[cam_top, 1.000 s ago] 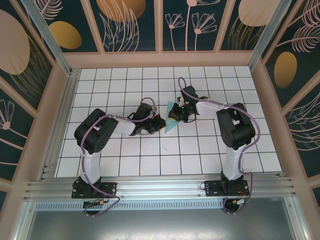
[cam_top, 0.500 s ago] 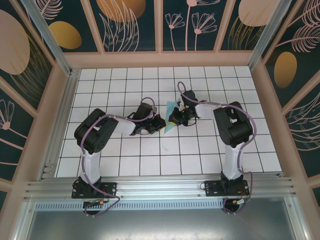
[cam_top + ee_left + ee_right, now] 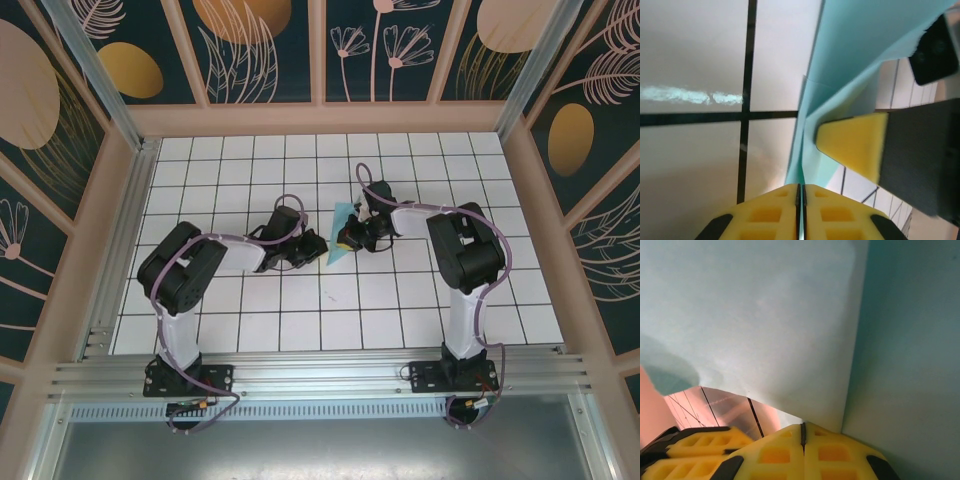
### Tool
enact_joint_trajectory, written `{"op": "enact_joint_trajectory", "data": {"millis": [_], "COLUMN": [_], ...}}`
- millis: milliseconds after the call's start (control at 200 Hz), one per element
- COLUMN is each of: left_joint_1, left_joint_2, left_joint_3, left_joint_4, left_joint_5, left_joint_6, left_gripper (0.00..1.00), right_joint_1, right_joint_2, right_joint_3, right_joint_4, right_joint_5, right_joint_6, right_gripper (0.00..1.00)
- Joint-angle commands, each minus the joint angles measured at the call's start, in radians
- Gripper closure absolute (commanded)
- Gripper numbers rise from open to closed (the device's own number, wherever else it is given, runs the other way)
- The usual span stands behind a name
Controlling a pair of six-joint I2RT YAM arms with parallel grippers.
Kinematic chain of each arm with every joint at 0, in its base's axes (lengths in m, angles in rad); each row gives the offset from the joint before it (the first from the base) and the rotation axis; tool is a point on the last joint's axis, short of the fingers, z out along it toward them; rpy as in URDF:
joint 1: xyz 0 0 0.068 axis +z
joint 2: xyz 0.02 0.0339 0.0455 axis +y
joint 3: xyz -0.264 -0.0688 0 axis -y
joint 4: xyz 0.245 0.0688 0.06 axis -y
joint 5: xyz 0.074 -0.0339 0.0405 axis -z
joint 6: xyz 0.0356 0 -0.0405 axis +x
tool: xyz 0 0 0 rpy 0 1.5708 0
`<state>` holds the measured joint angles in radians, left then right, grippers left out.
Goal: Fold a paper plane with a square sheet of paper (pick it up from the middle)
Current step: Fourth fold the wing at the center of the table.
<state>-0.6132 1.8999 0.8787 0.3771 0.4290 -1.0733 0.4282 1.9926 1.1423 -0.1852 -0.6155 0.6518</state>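
- Two grippers meet at the folded paper (image 3: 340, 220).
- Left gripper (image 3: 800, 200): pads together on the paper's edge.
- Right gripper (image 3: 802, 437): pads together, clamped on its fold.

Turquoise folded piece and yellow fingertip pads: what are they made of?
The paper plane looks like thin matte paper: crisp creases, layered folds. The left gripper pads look like matte yellow moulded rubber or plastic, with waffle recesses.
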Motion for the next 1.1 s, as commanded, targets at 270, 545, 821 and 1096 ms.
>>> {"op": "enact_joint_trajectory", "data": {"millis": [270,545,821,1096], "left_joint_1": [-0.030,-0.039,-0.040,-0.040], "left_joint_2": [-0.022,0.042,0.081,0.087], "left_joint_3": [-0.003,0.067,0.073,0.066], "left_joint_4": [0.036,-0.008,-0.048,-0.042], "left_joint_5": [0.057,0.064,0.053,0.076], "left_joint_6": [0.054,0.090,0.093,0.085], "left_gripper": [0.79,0.85,0.89,0.88], "right_joint_1": [-0.009,-0.008,-0.009,-0.009], "right_joint_2": [0.060,0.061,0.063,0.068], "right_joint_3": [-0.019,-0.007,0.010,0.014], "right_joint_4": [-0.034,-0.030,-0.030,-0.036], "right_joint_5": [0.058,0.026,0.008,0.005], "right_joint_6": [-0.038,-0.053,-0.057,-0.064], "right_gripper": [0.99,0.99,0.99,0.99]}}
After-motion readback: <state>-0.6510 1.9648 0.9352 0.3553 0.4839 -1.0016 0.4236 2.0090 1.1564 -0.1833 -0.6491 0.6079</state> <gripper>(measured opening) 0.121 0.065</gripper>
